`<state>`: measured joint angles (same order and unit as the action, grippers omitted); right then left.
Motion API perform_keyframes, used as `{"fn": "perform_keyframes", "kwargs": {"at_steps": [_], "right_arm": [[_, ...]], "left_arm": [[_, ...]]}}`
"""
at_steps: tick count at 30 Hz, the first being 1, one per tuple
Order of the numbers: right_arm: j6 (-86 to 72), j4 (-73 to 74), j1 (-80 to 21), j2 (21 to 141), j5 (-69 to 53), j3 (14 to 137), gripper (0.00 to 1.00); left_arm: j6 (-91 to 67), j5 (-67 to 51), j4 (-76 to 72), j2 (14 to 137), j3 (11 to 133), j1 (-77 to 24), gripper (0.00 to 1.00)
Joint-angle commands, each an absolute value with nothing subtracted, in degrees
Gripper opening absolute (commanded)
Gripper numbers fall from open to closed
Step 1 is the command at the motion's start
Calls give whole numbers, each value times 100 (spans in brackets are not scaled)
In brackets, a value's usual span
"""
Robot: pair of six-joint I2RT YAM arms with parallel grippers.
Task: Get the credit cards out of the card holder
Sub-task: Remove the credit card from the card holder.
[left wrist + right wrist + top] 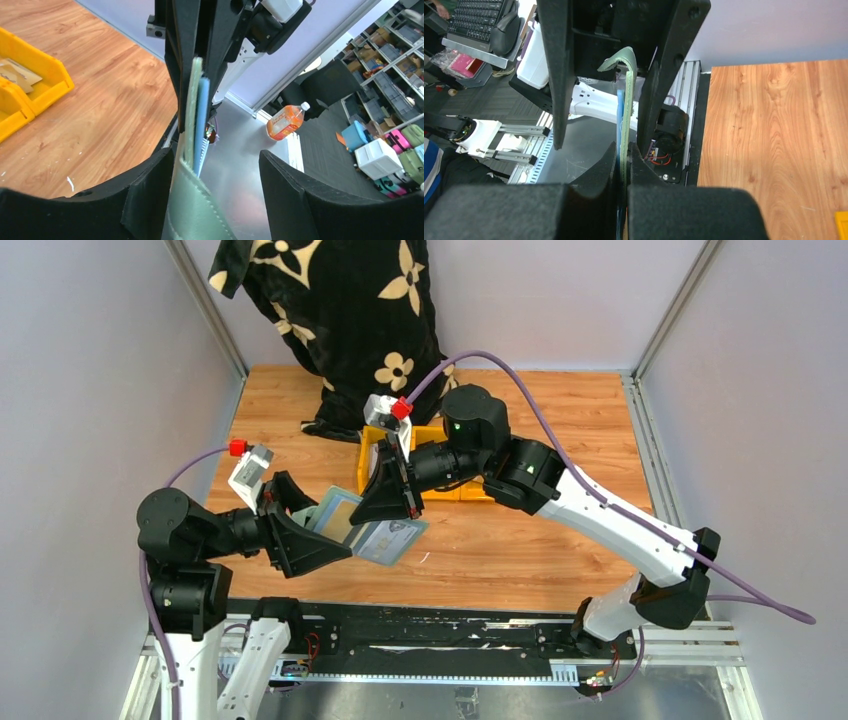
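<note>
Aloft over the tabletop's (520,550) near edge, left of middle, card holder (380,537) spread open, pale inside upward, long axis running left to right, right gripper (392,512) pinched tight on the middle of its far edge, left gripper (333,528) jaws wide around its left end.

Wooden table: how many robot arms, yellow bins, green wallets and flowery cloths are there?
Black-and-white robot arms: 2
Yellow plastic bins: 2
Sage-green folding card holder: 1
Black cloth with cream flowers: 1
Total: 6
</note>
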<state>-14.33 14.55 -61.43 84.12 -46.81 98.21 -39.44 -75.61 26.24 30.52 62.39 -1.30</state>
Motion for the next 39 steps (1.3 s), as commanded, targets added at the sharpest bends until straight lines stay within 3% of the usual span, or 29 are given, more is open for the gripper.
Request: {"fn": "perform_keyframes", "kwargs": {"at_steps": [1, 5, 8, 11, 12, 13, 16, 20, 26, 31, 39], "right_arm": [[-1598, 1168, -6082, 8175, -4886, 9612, 0], [-1681, 1137, -6084, 8182, -4974, 9550, 0], [-1726, 1091, -6082, 8170, -5018, 9528, 0], [-1724, 1107, -6082, 8127, -5031, 9552, 0], [-1713, 1106, -6082, 8105, -5031, 9555, 1], [-1709, 1107, -6074, 8077, -5023, 9554, 10], [-1741, 1159, -6005, 7986, -4723, 9571, 47], [-2054, 1372, -5727, 7744, -3715, 9606, 66], [-2488, 1416, -5432, 7062, -2562, 9218, 71], [-2967, 1142, -5432, 6790, -2922, 8629, 73], [-4057, -499, -5436, 6857, -3832, 7467, 71]], "left_arm": [[-4129, -7612, 2517, 3108, 6453, -120, 66], [-4322, -7497, 2383, 3247, 6446, -123, 49], [-4267, -7372, 2358, 3240, 6373, -123, 20], [-4280, -7255, 2296, 3179, 6309, -121, 1], [-4285, -7237, 2293, 3174, 6303, -123, 0], [-4289, -7236, 2291, 3167, 6300, -123, 0], [-4306, -7122, 2293, 3173, 6286, -122, 0], [-4066, -6460, 2567, 3202, 6326, -123, 0], [-3716, -5237, 3098, 3450, 6409, -123, 0], [-4000, -4892, 2872, 3544, 6219, -123, 0], [-4849, -5205, 2065, 3533, 5813, -123, 0]]}}
